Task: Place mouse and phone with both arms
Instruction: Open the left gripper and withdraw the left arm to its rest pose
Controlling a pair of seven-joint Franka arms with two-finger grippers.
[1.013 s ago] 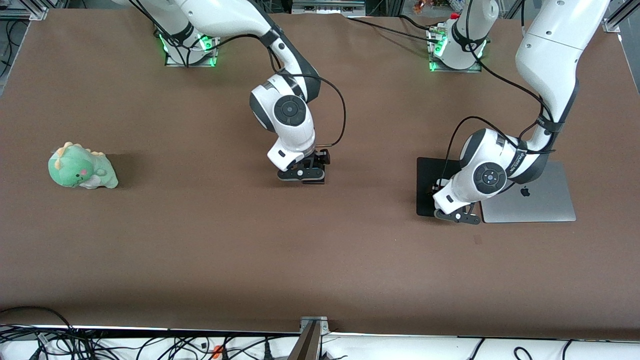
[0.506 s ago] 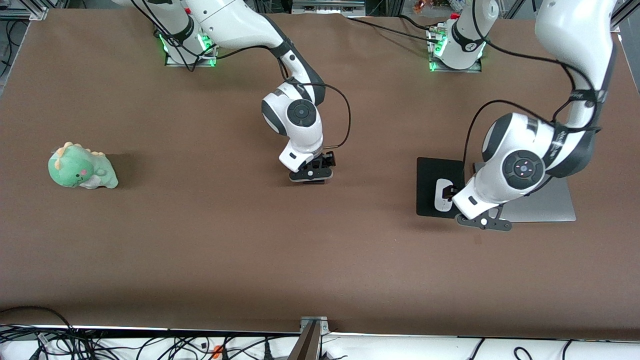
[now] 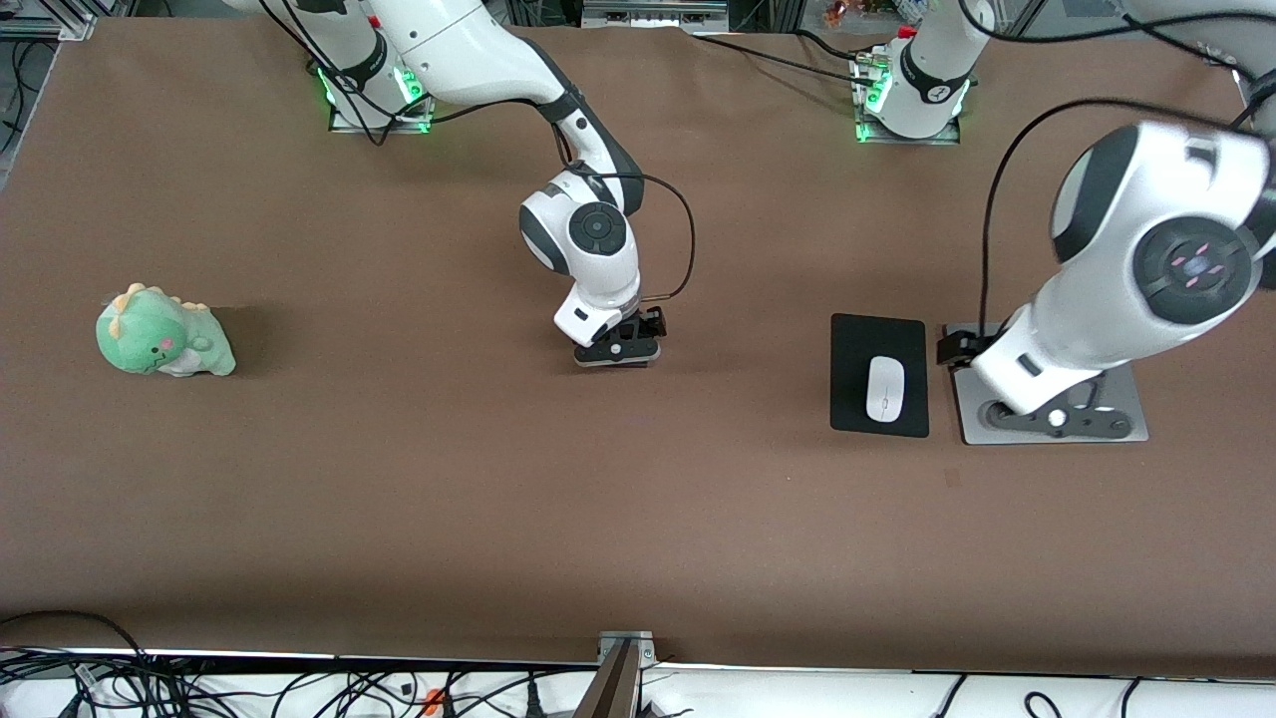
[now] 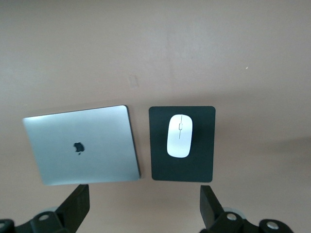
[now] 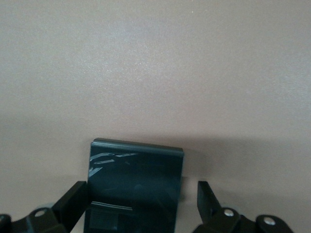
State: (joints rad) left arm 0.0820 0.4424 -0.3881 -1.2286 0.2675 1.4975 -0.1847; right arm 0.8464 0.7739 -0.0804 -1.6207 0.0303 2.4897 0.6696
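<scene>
2 grippers stand spread: the left gripper point(image 3: 1049, 419) is high over the laptop point(image 3: 1126, 399), the mouse point(image 3: 884, 388) lies on the mouse pad point(image 3: 847, 344), and the right gripper point(image 3: 620, 351) should close on the phone point(image 5: 133, 189) lying mid-table.

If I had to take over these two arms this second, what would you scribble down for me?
Left gripper: open, empty, up over the closed laptop.
Right gripper: open, low at mid-table, fingers either side of the phone, gap on one side.
Mouse: lying on the black mouse pad beside the laptop; looks done.
Left: whether the phone is already at its spot is unclear.
Green plush dinosaur sits untouched.
</scene>
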